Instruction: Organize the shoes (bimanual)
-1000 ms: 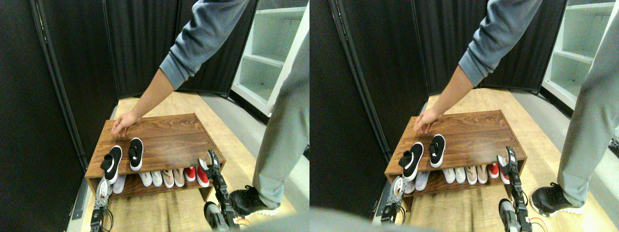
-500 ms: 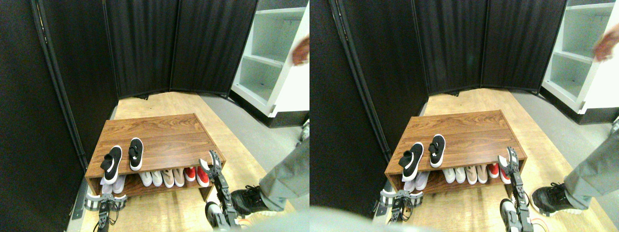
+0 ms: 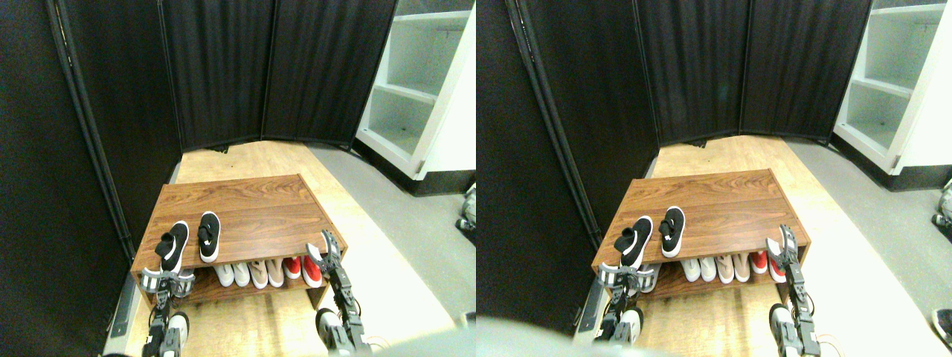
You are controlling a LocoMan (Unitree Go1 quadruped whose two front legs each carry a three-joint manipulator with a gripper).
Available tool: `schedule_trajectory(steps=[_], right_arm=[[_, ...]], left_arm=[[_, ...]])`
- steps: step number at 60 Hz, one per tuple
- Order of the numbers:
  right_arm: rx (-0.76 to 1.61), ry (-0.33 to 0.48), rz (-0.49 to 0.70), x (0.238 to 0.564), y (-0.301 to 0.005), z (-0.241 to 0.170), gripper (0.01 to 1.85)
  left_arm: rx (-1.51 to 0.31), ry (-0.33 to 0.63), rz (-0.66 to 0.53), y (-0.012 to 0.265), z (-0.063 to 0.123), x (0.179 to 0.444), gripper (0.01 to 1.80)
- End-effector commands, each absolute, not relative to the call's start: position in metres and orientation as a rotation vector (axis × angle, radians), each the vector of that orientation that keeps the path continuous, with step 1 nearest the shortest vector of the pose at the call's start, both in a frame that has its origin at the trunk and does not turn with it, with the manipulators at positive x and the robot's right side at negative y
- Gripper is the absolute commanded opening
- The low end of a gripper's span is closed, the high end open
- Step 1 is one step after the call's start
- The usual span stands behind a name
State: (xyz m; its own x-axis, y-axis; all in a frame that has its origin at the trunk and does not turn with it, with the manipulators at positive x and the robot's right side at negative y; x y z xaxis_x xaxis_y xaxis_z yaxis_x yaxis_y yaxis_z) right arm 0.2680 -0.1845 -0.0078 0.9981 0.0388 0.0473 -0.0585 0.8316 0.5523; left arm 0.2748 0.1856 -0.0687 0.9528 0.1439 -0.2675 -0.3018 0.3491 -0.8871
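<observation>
The left gripper (image 3: 167,279), jaws spread wide, rises just below the counter's (image 3: 253,216) near-left edge, where the black, white-soled shoes (image 3: 187,243) sit on grained wood. The right gripper (image 3: 325,251) stands upright at the near-right corner, apparently parted and empty.

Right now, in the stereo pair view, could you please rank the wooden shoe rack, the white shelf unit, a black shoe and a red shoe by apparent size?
1. wooden shoe rack
2. white shelf unit, cut off by the frame
3. black shoe
4. red shoe, partly hidden under the rack top
</observation>
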Motion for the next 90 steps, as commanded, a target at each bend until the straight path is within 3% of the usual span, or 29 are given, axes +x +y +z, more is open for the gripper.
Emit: schedule_trajectory(steps=[1,30,37,51,58,64,69,71,75,86,90], right_arm=[[0.577,-0.091,0.075,0.269,-0.186,0.0,0.38],[0.576,-0.09,0.057,0.27,-0.184,0.002,0.39],[0.589,-0.091,0.05,0.27,-0.184,0.002,0.39],[0.59,-0.099,0.054,0.27,-0.185,0.002,0.39],[0.582,-0.104,0.063,0.271,-0.185,0.001,0.39],[0.582,-0.102,0.07,0.272,-0.184,0.001,0.39],[0.592,-0.109,0.077,0.272,-0.185,0.002,0.39],[0.588,-0.106,0.074,0.272,-0.185,0.002,0.4],[0.583,-0.1,0.068,0.271,-0.185,0.002,0.39],[0.602,-0.099,0.071,0.27,-0.186,0.002,0.4],[0.601,-0.1,0.067,0.27,-0.186,0.002,0.4]], left_arm=[[-1.162,0.136,0.264,0.185,-0.064,0.286,1.56],[-1.171,0.143,0.259,0.182,-0.067,0.3,1.53],[-1.187,0.154,0.237,0.182,-0.063,0.283,1.53],[-1.254,0.119,0.283,0.183,-0.046,0.217,1.47],[-1.182,0.097,0.258,0.196,-0.04,0.208,1.45],[-1.17,0.032,0.258,0.214,-0.033,0.211,1.18],[-1.086,-0.102,0.283,0.228,-0.023,0.215,0.65],[-1.0,-0.153,0.285,0.235,-0.016,0.218,0.33],[-0.927,-0.167,0.218,0.247,-0.008,0.225,0.06],[-0.767,-0.156,0.12,0.266,0.012,0.248,0.01],[-0.735,-0.154,0.14,0.267,0.018,0.257,0.01]])
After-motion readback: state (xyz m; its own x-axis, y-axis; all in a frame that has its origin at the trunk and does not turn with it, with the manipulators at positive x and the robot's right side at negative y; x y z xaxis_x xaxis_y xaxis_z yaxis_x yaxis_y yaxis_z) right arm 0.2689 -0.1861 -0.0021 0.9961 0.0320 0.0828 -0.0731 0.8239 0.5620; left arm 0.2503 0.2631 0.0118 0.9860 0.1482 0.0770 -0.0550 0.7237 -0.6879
